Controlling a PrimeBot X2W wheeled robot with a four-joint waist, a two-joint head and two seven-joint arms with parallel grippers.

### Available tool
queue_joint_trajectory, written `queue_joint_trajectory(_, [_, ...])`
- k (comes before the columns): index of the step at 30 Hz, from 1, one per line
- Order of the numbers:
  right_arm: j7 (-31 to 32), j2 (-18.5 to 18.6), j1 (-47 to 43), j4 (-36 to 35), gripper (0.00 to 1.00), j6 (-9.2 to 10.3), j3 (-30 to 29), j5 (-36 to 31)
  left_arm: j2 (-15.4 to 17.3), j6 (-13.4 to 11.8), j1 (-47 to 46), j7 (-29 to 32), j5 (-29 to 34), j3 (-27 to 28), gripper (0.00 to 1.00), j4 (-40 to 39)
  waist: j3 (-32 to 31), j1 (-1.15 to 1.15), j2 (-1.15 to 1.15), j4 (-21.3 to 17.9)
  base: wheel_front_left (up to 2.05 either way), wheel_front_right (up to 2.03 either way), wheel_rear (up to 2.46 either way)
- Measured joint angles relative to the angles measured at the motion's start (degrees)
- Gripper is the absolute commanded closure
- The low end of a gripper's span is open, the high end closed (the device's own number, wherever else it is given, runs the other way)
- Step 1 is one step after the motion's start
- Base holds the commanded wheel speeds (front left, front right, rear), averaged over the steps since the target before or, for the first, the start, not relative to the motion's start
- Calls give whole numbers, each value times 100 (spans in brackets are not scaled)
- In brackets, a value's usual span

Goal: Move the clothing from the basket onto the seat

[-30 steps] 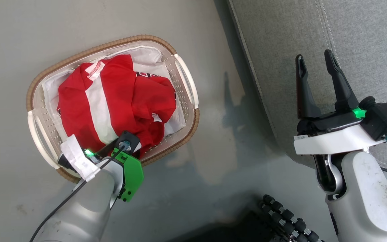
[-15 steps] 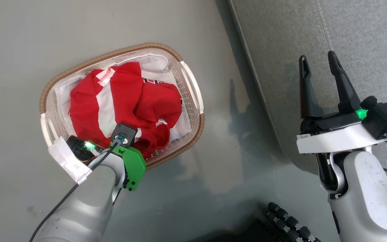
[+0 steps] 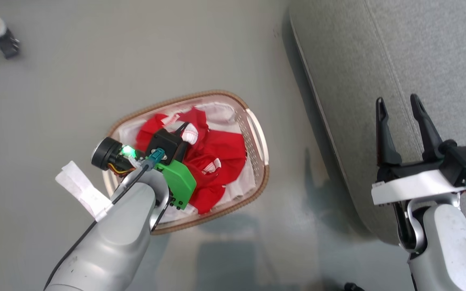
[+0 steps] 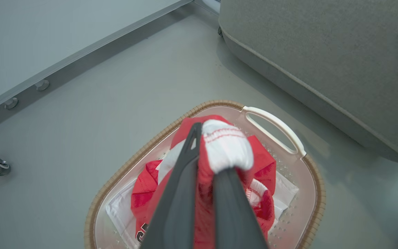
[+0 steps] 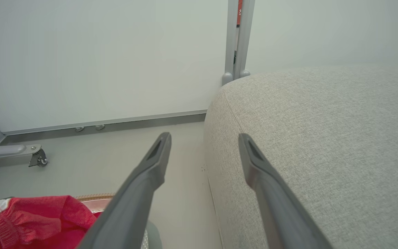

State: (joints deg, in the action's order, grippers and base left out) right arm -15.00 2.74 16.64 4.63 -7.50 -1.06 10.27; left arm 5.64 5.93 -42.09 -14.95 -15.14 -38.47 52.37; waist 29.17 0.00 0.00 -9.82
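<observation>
Nothing here reads in full. In my left wrist view the clothing (image 4: pixel 143 186) bears dark lettering (image 4: pixel 140 236) at the bottom edge, cut off. One curved letter shows, and I cannot tell which. In my right wrist view a small red sign (image 5: pixel 239 7) on the grey post (image 5: pixel 235 41) has white marks too small to read. In the head view, the white tag (image 3: pixel 81 192) on my left arm (image 3: pixel 115 242) and the label (image 3: pixel 378 184) below my right end effector (image 3: pixel 397 99) are unreadable.
</observation>
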Motion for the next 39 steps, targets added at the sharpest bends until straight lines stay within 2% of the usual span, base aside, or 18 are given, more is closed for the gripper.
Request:
queue_joint_trajectory(9, [0, 0, -444, 180, 0, 0, -32, -144, 409, 32, 125, 33, 34, -58, 100, -1276, -928, 0, 0, 291, 0, 0, 0])
queue_joint_trajectory(14, [0, 1, -715, 277, 0, 0, -34, -182, 598, 80, 69, 339, 36, -178, 100, -1881, -1433, 0, 0, 391, 0, 0, 0])
queue_joint_trajectory(21, [0, 3, -950, 352, 0, 0, 79, -305, 809, 130, -492, 860, -76, -419, 100, -2558, -2083, 0, 0, 487, 0, 0, 0])
queue_joint_trajectory(25, [0, 2, -911, 324, 0, 0, 287, -463, 969, 140, -831, 987, -176, -447, 100, -2820, -2368, 0, 0, 511, 0, 0, 0])
queue_joint_trajectory(31, [0, 3, -649, 281, 0, 0, 666, -525, 985, 146, -1091, 1046, -305, -400, 100, -2973, -2614, 0, 0, 529, 0, 0, 0])
queue_joint_trajectory(34, [0, 5, -530, 321, 0, 0, 1026, -531, 914, 146, -1159, 1085, -343, -400, 100, -2963, -2673, 0, 0, 564, 0, 0, 0])
queue_joint_trajectory(39, [0, 3, -305, 590, 0, 0, 1984, -465, 748, 146, -1258, 1107, -404, -447, 100, -2865, -2749, 0, 0, 643, 0, 0, 0])
